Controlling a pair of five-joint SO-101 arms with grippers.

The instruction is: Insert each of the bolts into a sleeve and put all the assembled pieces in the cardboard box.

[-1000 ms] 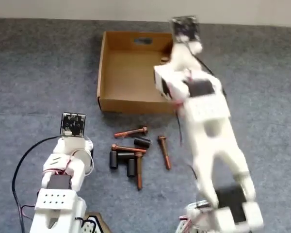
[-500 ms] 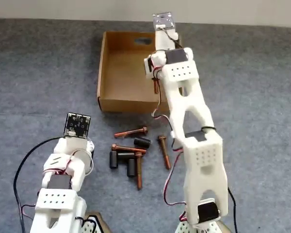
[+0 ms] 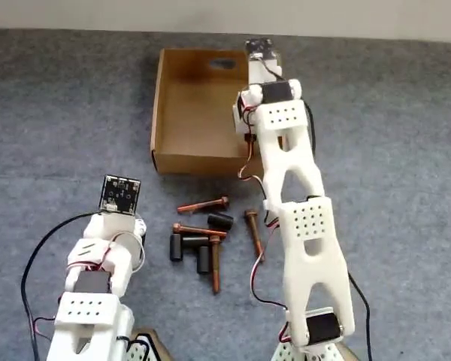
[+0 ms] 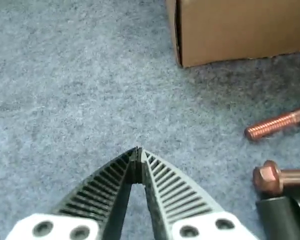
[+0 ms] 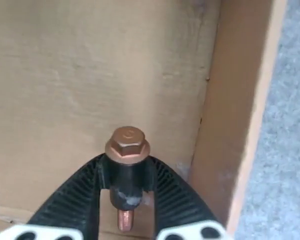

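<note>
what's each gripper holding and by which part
The right gripper holds a bolt with its sleeve on, clamped by the black sleeve just under the head. The left gripper is shut on nothing.

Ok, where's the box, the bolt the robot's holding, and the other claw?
cardboard box (image 3: 195, 113): high view, bare floor.
held bolt (image 5: 127, 142): right wrist view, hex head.
left gripper (image 4: 137, 151): left wrist view, shut tips.

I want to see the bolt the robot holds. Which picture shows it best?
The right wrist view: the bolt, in its sleeve, sits between the fingers over the cardboard box. In the high view the right arm covers part of it; the left wrist view faces other bolts.
</note>
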